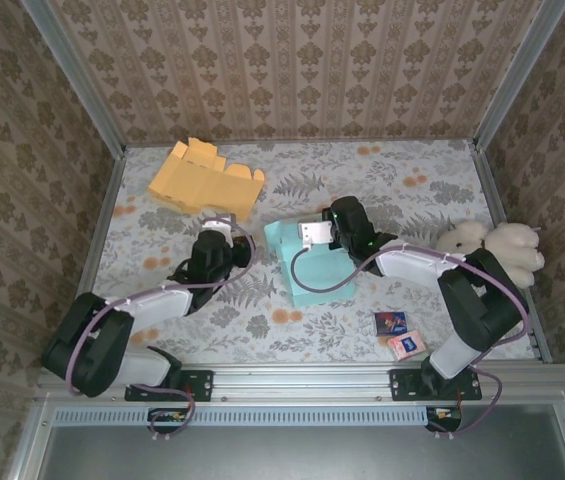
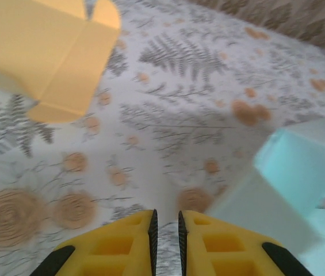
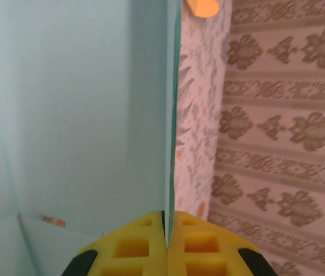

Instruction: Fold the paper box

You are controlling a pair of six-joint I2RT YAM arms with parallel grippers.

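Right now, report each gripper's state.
Left gripper: barely open, holding nothing.
Right gripper: closed on a panel of the teal paper box.

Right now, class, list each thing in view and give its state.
Orange box, unassembled, lying untouched.
Teal box, partly folded, one wall pinched.
Left claw, open a crack, empty.
Right claw, shut on the teal box's wall.
Plush, lying untouched.
Cards, lying flat, untouched.

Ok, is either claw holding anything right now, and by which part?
The right claw is shut on the pale blue paper box, pinching the thin edge of one panel. The left claw holds nothing.
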